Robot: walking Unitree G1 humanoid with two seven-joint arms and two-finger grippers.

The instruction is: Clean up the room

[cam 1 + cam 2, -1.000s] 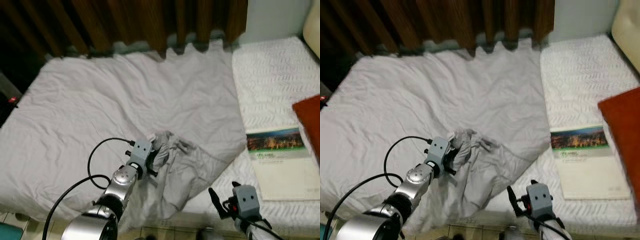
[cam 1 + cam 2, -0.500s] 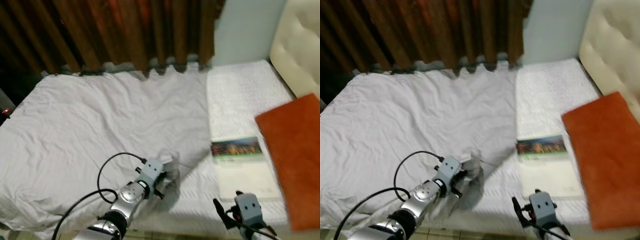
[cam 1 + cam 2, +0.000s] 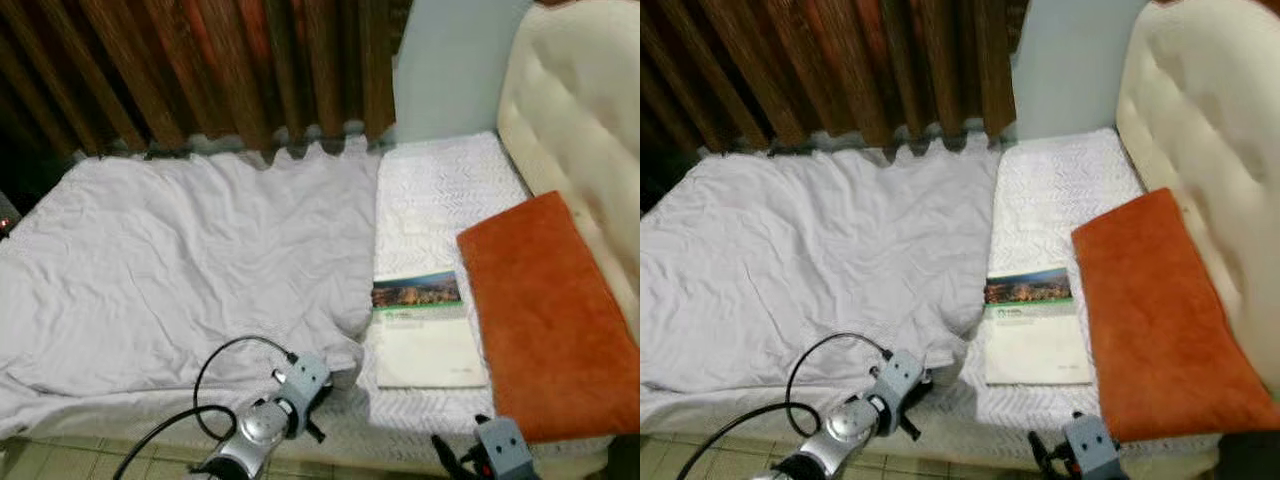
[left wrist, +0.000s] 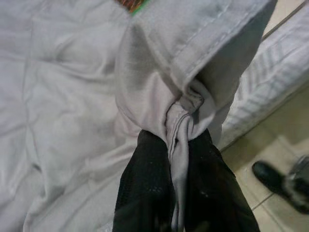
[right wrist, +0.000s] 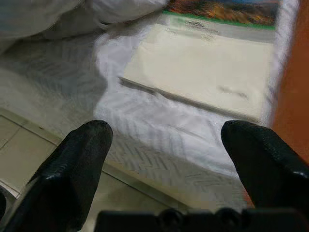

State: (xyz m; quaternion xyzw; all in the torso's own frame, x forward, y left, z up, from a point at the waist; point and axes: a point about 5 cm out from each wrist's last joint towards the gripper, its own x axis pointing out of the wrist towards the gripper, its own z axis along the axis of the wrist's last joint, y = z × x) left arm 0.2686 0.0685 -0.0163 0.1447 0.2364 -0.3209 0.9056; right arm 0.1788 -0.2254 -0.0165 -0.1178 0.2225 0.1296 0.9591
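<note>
**Inspector A:** Bed surface, please.

**Inspector B:** A grey sheet (image 3: 180, 260) covers the larger part of the bed, from the curtain (image 3: 200, 70) edge to the near edge, wrinkled throughout. Its loose corner lies at the near edge, just beside a book.

**Inspector A:** Who has that corner?

**Inspector B:** The left gripper (image 4: 177, 145). Its two black fingers (image 4: 145, 188) are pinched together with a bunched fold of the grey sheet caught between them. In the head view the left gripper sits at the near edge of the bed, over the mattress side.

**Inspector A:** And the other arm?

**Inspector B:** The right gripper (image 5: 169, 159) hangs above the near edge of the mattress (image 3: 440, 180), fingers spread wide with nothing between them. It faces the mattress side and the tiled floor (image 5: 19, 159).

**Inspector A:** Containers?

**Inspector B:** I can make out no box, bin or basket on the bed, so no contents to report.

**Inspector A:** Labels or writing?

**Inspector B:** The book (image 3: 425, 330) lies flat on the bare white mattress, between the sheet's corner and an orange pillow (image 3: 540, 320). Its cover has a photo band at the far end, a green stripe below it, then a cream field. There is small print under the stripe; too small to read.

**Inspector A:** The pillow's position?

**Inspector B:** Along the padded cream headboard (image 3: 570, 130), reaching the near edge of the mattress and lying just clear of the book's side.
</note>
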